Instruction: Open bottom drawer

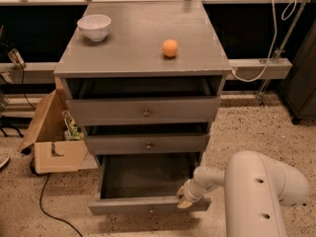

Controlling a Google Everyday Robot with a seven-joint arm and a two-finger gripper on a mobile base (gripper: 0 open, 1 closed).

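The grey tabletop capped a chest standing on a speckled floor, with a dark wall and a pale rail behind it. One white bowl sat at the tabletop's 10 o'clock corner. One orange ball lay toward 4 o'clock, well apart from the bowl.

There were three drawers. The top drawer and middle drawer each stood slightly out. The bottom drawer, at 6 o'clock of the chest, was pulled far out, its dark inside bare.

The claw sat at the drawer's front edge, toward its 3 o'clock end, touching the front. Whether it was spread or pinching the board could not be told. The white arm filled the 5 o'clock corner of the view.

One open cardboard box stood at 9 o'clock, just beside the chest. One black cable trailed across the floor at 7 o'clock. One white cable hung at 2 o'clock.
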